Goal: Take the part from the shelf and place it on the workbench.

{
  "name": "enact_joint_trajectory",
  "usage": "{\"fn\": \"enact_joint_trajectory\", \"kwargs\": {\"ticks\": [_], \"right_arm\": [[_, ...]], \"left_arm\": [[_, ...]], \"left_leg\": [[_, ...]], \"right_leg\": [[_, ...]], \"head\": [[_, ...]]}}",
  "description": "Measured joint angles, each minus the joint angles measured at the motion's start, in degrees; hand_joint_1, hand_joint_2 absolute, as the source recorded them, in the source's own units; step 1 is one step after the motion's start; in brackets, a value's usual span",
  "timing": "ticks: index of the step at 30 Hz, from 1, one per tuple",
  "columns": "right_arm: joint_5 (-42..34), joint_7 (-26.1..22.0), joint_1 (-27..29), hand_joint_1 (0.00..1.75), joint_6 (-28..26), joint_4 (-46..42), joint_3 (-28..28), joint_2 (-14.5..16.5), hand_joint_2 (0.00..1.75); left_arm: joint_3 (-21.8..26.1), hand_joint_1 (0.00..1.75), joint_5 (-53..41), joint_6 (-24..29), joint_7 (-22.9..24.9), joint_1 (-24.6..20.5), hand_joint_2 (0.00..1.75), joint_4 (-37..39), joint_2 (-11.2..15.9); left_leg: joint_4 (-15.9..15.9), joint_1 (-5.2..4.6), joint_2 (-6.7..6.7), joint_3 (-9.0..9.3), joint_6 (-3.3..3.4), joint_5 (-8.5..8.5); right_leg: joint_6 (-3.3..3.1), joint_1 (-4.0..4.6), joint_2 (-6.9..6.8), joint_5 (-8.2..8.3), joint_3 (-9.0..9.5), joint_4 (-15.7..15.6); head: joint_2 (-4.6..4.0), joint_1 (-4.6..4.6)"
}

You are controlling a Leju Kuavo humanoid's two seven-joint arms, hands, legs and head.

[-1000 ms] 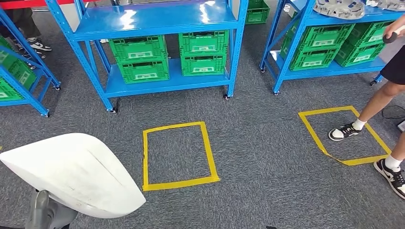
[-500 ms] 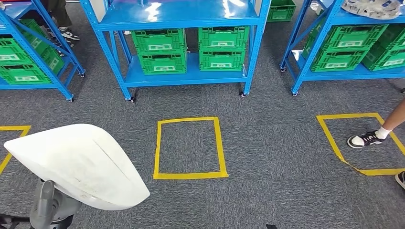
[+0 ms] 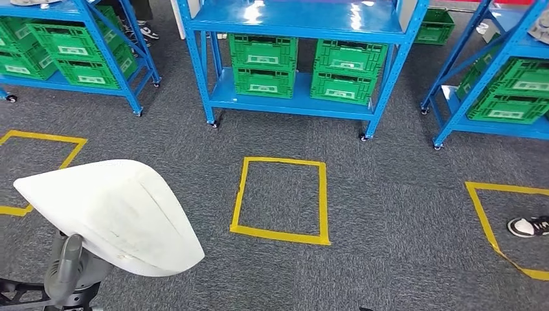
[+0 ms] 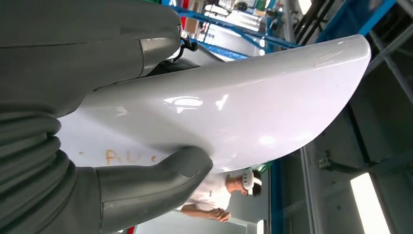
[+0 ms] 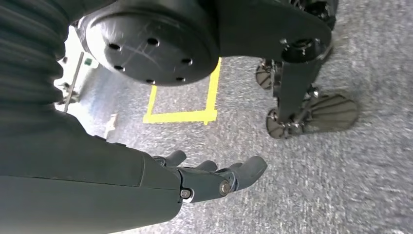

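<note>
Part [image 3: 110,217], white and curved, sits at your lower left, gripped by the left hand [image 3: 68,275] from beneath, thumb [image 4: 156,180] pressed on its glossy face. Ahead of you a yellow taped square [image 3: 280,199] marks the grey carpet before the blue shelf [image 3: 301,19] of green crates [image 3: 264,63]. Your right hand [image 5: 214,178] hangs empty over the floor, fingers loosely extended.

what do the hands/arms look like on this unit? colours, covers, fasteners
Left hand: matte grey shell, ribbed grey wrist cover, thick grey thumb; a thin black cable loops near the upper casing. From the head view it shows as a grey thumb over dark framework. Right hand: dark grey ribbed cover and smooth dark casing, darker fingers with small silver screws at the joints.
</note>
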Motion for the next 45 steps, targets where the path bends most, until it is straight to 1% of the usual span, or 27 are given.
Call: {"fn": "enact_joint_trajectory", "kwargs": {"ticks": [2,3,5,7,9,11,13,14,15,17,19,20,22,24,26,28,29,31,33,35,36,37,39,41,43,44,45], "right_arm": [[0.2,0.5,0.1,0.00,-0.3,0.0,0.0,0.0,1.75],[0.3,0.7,0.2,0.00,-0.3,0.0,-0.1,0.0,1.75],[0.8,0.7,0.4,0.00,-0.3,0.0,-0.1,0.0,1.75],[1.3,0.7,0.4,0.00,-0.2,0.0,-0.1,-0.1,1.75],[1.5,0.6,0.5,0.00,-0.1,0.0,-0.1,-0.2,1.75],[1.6,0.5,0.4,0.00,-0.1,0.0,-0.1,-0.4,1.75],[1.7,0.5,0.3,0.00,0.0,0.0,-0.1,-0.4,1.75],[1.7,0.5,0.3,0.00,0.0,0.0,-0.1,-0.4,1.75],[1.8,0.5,0.4,0.00,0.0,0.0,-0.1,-0.4,1.75],[1.8,0.5,0.5,0.00,0.0,0.0,-0.1,-0.4,1.75],[2.0,0.5,0.6,0.00,0.7,0.0,-0.1,-0.5,1.75],[2.2,0.6,0.6,0.00,1.5,0.0,0.0,-0.5,1.75],[2.9,0.7,0.6,0.00,3.6,0.0,0.1,-0.5,1.75],[3.6,0.3,0.6,0.00,4.9,0.0,0.3,-0.5,1.75],[4.5,-0.5,0.6,0.00,5.7,0.0,0.8,-0.5,1.75],[5.9,-1.7,0.6,0.00,6.3,0.0,1.7,-0.6,1.75],[6.4,-2.6,0.5,0.00,6.7,0.0,2.3,-0.6,1.75],[6.9,-4.3,0.4,0.00,7.3,0.0,3.2,-0.6,1.75],[7.0,-5.3,0.5,0.00,7.6,0.0,3.8,-0.5,1.75],[7.1,-5.7,0.6,0.00,7.5,0.0,4.2,-0.5,1.75],[7.1,-5.8,0.6,0.00,7.3,0.0,4.3,-0.5,1.75],[7.0,-5.9,0.6,0.00,7.1,0.0,4.4,-0.5,1.75],[6.8,-6.2,0.6,0.00,6.8,0.0,4.4,-0.6,1.75],[6.6,-6.5,0.6,0.00,6.6,0.0,4.4,-0.7,1.75],[6.5,-6.6,0.5,0.00,6.2,0.0,4.4,-0.9,1.75],[6.3,-6.6,0.6,0.00,5.8,0.0,4.4,-1.0,1.75],[6.0,-6.5,0.6,0.00,5.5,0.0,4.4,-1.2,1.75]], "left_arm": [[0.0,1.75,-0.9,0.1,-0.7,-0.1,1.75,-0.1,0.0],[0.0,1.75,-1.5,0.1,-1.1,-0.1,1.75,-0.1,0.0],[0.0,1.75,-2.6,0.3,-2.3,0.3,1.75,-0.1,0.1],[0.0,1.75,-3.3,0.4,-3.2,0.6,1.75,-0.1,0.2],[0.0,1.75,-3.6,0.6,-3.7,0.9,1.75,-0.1,0.3],[0.0,1.75,-3.9,0.6,-4.0,1.1,1.75,-0.1,0.4],[0.0,1.75,-4.0,0.6,-4.1,1.4,1.75,-0.2,0.5],[0.0,1.75,-4.0,0.6,-4.1,1.5,1.75,-0.2,0.6],[0.0,1.75,-4.0,0.6,-4.2,1.6,1.75,-0.3,0.7],[0.0,1.75,-4.0,0.7,-4.2,1.7,1.75,-0.3,0.8],[0.0,1.75,-4.6,0.9,-4.6,2.1,1.75,-0.3,0.8],[0.1,1.75,-5.6,1.0,-5.0,2.7,1.75,-0.4,0.9],[0.3,1.75,-8.4,1.2,-6.1,4.2,1.75,-0.9,0.9],[0.9,1.75,-11.1,1.1,-7.3,6.0,1.75,-1.9,1.0],[1.6,1.75,-12.7,0.6,-8.6,7.6,1.75,-2.9,1.3],[2.3,1.75,-14.9,0.2,-10.3,8.8,1.75,-3.3,1.8],[2.6,1.75,-16.7,0.1,-11.4,9.2,1.75,-3.3,2.1],[3.0,1.75,-21.0,0.0,-13.4,9.4,1.75,-3.6,2.6],[3.1,1.75,-23.6,0.0,-14.3,9.4,1.75,-3.9,2.8],[3.1,1.75,-24.3,-0.1,-14.2,9.4,1.75,-4.1,3.0],[3.1,1.75,-24.3,-0.1,-14.1,9.4,1.75,-4.2,3.3],[3.0,1.75,-24.3,-0.2,-14.0,9.4,1.75,-4.2,3.6],[2.9,1.75,-24.0,-0.5,-13.9,9.4,1.75,-4.2,4.4],[2.4,1.75,-23.8,-0.8,-13.4,9.3,1.75,-4.0,5.0],[1.4,1.75,-23.7,-0.6,-12.9,9.6,1.75,-3.6,5.3],[0.9,1.75,-23.5,-0.4,-12.7,9.8,1.75,-3.3,5.3],[0.4,1.75,-23.2,-0.3,-12.7,10.0,1.75,-3.1,5.4]], "left_leg": [[0.0,0.15,-1.23,-0.31,0.46,0.46],[0.0,0.13,-1.94,-0.53,0.55,0.60],[0.3,0.07,-3.57,-0.84,0.54,0.71],[0.6,0.09,-5.27,-0.96,0.39,0.75],[0.9,0.13,-6.78,-1.25,-0.08,0.77],[1.0,0.26,-8.18,-1.81,-0.95,1.01],[0.7,0.43,-9.33,-2.40,-1.86,1.43],[0.9,0.39,-8.56,-2.70,-2.14,1.28],[2.0,0.29,-6.94,-3.36,-2.38,0.46],[8.0,0.18,-2.74,-6.00,-2.80,-3.14],[15.1,0.29,-1.24,-9.05,-3.22,-6.41],[16.4,0.33,-1.09,-9.45,-3.32,-6.62],[12.3,0.33,-0.47,-6.76,-3.26,-4.06],[4.3,0.12,1.96,-2.23,-2.77,-1.08],[0.6,-0.19,3.20,-0.38,-1.95,-0.10],[0.5,-0.31,1.80,-0.70,-1.15,0.18],[0.3,-0.22,1.10,-0.75,-0.79,0.38],[-0.1,0.08,-0.19,-0.67,-0.06,0.89],[-0.1,0.16,-1.48,-0.97,0.39,1.21],[0.0,0.09,-3.10,-1.22,0.46,1.36],[0.2,0.07,-3.98,-1.30,0.41,1.41],[0.3,0.08,-4.82,-1.33,0.33,1.44],[0.6,0.05,-6.34,-1.48,-0.05,1.45],[0.8,0.00,-7.59,-1.84,-0.77,1.54],[0.5,0.07,-8.74,-2.35,-1.64,1.89],[0.5,0.12,-8.69,-2.57,-1.96,1.95],[1.1,0.07,-7.67,-3.03,-2.21,1.47]], "right_leg": [[0.35,-0.09,3.38,-3.85,-2.79,6.4],[0.39,-0.08,4.14,-5.55,-4.50,10.2],[0.26,-0.06,4.60,-5.95,-6.00,13.6],[-0.06,-0.13,5.42,-2.45,-3.50,8.6],[-0.44,-0.32,8.57,0.23,0.01,1.2],[-0.73,-0.24,10.34,0.58,1.19,-1.6],[-1.27,-0.16,8.87,0.89,1.21,-1.9],[-1.70,-0.24,8.02,1.09,1.31,-2.2],[-2.13,-0.36,7.10,1.29,1.39,-2.5],[-2.69,-0.34,5.18,1.45,1.35,-2.8],[-2.84,-0.18,3.27,1.42,1.24,-2.8],[-2.85,-0.15,2.35,1.40,1.22,-2.8],[-2.76,-0.13,0.70,1.32,1.28,-2.7],[-2.40,0.05,-0.65,1.05,1.40,-2.5],[-1.79,0.30,-1.73,0.82,1.53,-2.3],[-1.12,0.33,-2.88,0.75,1.78,-2.4],[-0.74,0.21,-2.52,0.47,1.87,-2.1],[-0.14,-0.06,0.48,-1.74,0.82,0.8],[0.08,-0.17,3.77,-5.42,-2.32,7.8],[0.04,-0.12,4.53,-6.96,-4.97,13.2],[-0.05,-0.10,4.68,-6.15,-5.02,13.1],[-0.22,-0.11,4.98,-4.40,-4.02,10.8],[-0.60,-0.18,7.11,-0.74,-0.50,3.1],[-0.95,-0.14,8.65,0.58,1.39,-1.4],[-1.49,-0.04,7.86,0.68,1.41,-1.9],[-1.91,-0.08,7.18,0.91,1.47,-2.1],[-2.39,-0.17,6.47,1.15,1.53,-2.4]], "head": [[0.00,0.27],[0.00,0.37],[0.00,0.41],[0.00,0.42],[0.00,0.40],[0.00,0.40],[0.00,0.41],[0.00,0.36],[0.00,0.21],[0.00,-0.09],[0.00,-0.21],[0.00,-0.21],[0.00,-0.21],[0.00,-0.19],[0.00,-0.15],[0.00,-0.13],[0.00,-0.12],[0.00,-0.03],[0.00,0.12],[0.00,0.19],[0.00,0.19],[0.00,0.19],[0.00,0.19],[0.00,0.16],[0.00,0.15],[0.00,0.15],[0.00,0.03]]}}
